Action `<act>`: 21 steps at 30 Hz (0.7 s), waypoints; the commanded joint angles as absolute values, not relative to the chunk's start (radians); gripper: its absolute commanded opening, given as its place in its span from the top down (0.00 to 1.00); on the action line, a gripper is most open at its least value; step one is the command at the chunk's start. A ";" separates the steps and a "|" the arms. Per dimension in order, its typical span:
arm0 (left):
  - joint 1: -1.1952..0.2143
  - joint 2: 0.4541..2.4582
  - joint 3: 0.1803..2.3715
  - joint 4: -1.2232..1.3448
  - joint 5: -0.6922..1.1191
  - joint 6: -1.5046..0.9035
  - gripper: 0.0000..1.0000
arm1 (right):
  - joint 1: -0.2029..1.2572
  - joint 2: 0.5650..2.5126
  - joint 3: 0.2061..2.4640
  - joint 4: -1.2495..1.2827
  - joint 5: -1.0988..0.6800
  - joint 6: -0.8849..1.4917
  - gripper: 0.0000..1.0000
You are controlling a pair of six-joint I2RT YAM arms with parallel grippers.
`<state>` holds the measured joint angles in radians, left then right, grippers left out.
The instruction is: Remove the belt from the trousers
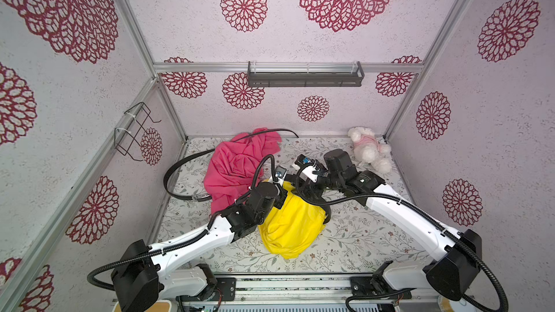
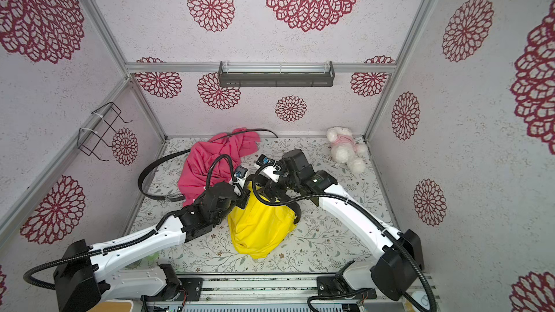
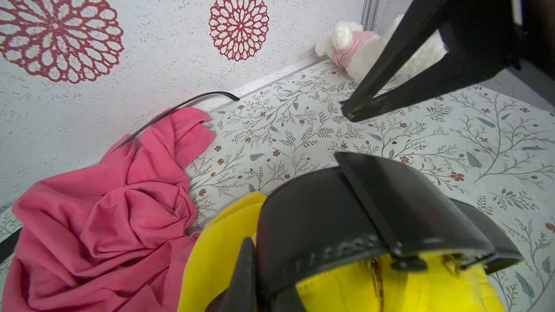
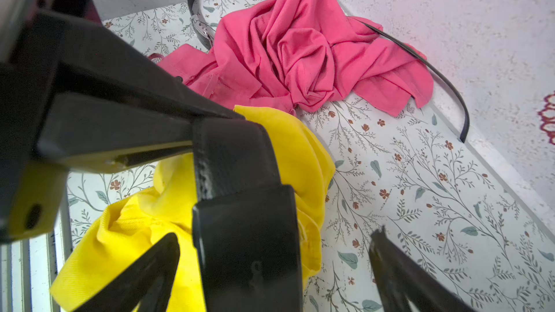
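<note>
finding on position: the belt (image 4: pixel 240 169) sits at the 12 o'clock end of the yellow trousers (image 1: pixel 291 226), which lie bunched mid-tabletop (image 1: pixel 354 235), and both arms meet there. the left tool (image 4: pixel 180 148) is pinched tight on the edge of the strap; i judge it the anchoring grip. the right tool (image 4: pixel 273 235) stands at roughly 3 o'clock of the left in both top views, fingers spread wide with the strap passing between them; contact i cannot confirm. as far as the wrist views show, the strap's long axis runs along the right tool's reach and across the left tool's pinch, so i judge the right arm better placed to close and draw it out lengthwise. the rest of the belt rounds the waistband and shows at the heap's 3 o'clock edge. condition: broad, matt black, stiff enough to hold an arch, a row of small holes or stitches near one edge, one layer overlapping another. a second belt (image 1: pixel 180 169) loops by the pink trousers (image 1: pixel 237 169) at 10 o'clock, untouched.
</note>
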<state>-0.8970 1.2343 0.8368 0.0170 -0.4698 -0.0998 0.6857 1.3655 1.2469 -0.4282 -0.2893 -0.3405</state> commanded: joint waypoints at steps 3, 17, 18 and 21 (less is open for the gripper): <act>-0.901 1.215 0.865 0.055 -0.489 -0.123 1.00 | 0.705 1.386 1.298 -0.380 -0.301 -0.344 0.04; -0.898 1.210 0.849 0.057 -0.500 -0.125 1.00 | 0.718 1.404 1.311 -0.388 -0.324 -0.336 0.55; -0.898 1.210 0.847 0.056 -0.502 -0.125 1.00 | 0.718 1.401 1.310 -0.394 -0.320 -0.339 0.59; -0.894 1.210 0.837 0.055 -0.511 -0.130 1.00 | 0.718 1.393 1.302 -0.410 -0.315 -0.345 0.71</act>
<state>-0.8967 1.2343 0.8349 0.0162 -0.4805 -0.1066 0.7155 1.4185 1.2812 -0.3843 -0.3176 -0.3397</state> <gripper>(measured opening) 0.071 0.433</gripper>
